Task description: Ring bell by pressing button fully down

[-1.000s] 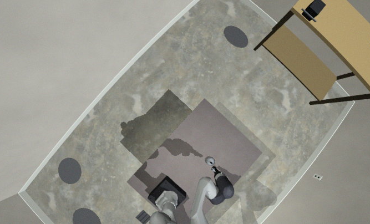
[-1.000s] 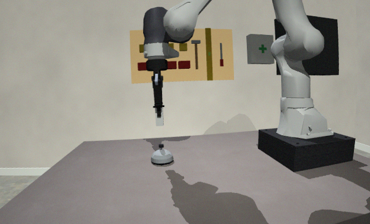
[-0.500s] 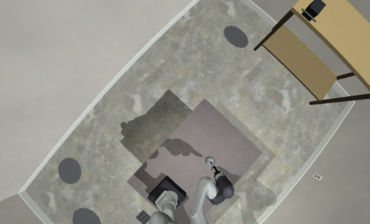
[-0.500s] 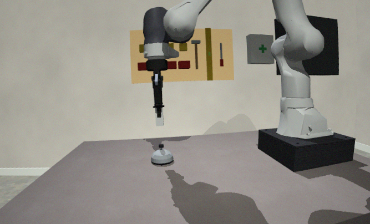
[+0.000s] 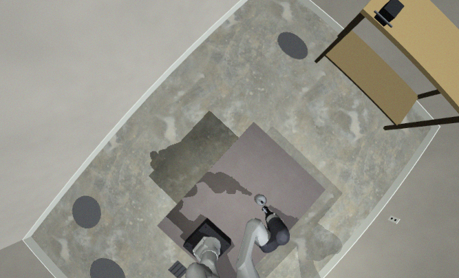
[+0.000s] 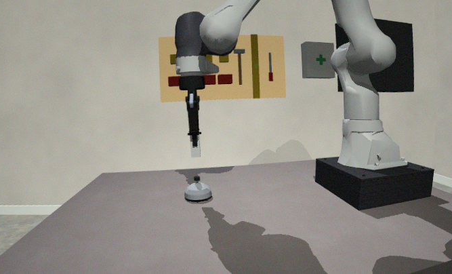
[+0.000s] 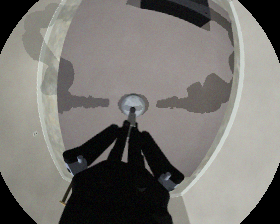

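bell [image 6: 197, 192] upright on table [image 6: 118, 218] | directly beneath jaws | jaws closed tight, empty, hovering above

Plain beige walls all round, and on the far one a tan tool board [image 6: 274, 68] beside a grey first-aid box [image 6: 317, 60] with a green cross. Mottled stone floor [image 5: 244, 79] below — dark round patches on it — and a wooden desk [image 5: 427, 45] in the corner.
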Controlling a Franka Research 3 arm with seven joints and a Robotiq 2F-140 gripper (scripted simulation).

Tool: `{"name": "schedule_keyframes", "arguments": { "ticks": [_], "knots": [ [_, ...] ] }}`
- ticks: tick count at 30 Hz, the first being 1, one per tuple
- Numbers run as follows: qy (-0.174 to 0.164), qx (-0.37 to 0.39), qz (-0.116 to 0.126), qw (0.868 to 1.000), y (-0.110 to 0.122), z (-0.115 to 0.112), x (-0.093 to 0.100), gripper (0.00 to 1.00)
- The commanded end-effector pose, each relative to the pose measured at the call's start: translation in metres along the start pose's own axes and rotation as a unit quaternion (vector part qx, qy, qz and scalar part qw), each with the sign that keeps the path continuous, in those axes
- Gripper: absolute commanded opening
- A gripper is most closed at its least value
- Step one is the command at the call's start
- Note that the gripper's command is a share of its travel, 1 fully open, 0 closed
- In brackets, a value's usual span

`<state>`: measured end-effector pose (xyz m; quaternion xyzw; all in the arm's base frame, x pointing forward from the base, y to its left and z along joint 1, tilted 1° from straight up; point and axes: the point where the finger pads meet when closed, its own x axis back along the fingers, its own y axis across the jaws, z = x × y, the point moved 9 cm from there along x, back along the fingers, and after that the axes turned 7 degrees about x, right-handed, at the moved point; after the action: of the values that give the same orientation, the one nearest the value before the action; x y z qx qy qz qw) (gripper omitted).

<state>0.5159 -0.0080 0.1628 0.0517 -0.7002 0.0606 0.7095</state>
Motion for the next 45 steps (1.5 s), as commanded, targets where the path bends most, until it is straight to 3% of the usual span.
{"name": "schedule_keyframes", "arguments": {
  "ticks": [1, 25, 45],
  "knots": [
    [-0.002, -0.003, -0.001, 1.000, 0.002, -0.001, -0.006, 0.00],
    [-0.002, -0.003, -0.001, 1.000, 0.007, -0.001, -0.045, 0.00],
    [-0.002, -0.003, -0.001, 1.000, 0.008, -0.002, -0.055, 0.00]
  ]
}}
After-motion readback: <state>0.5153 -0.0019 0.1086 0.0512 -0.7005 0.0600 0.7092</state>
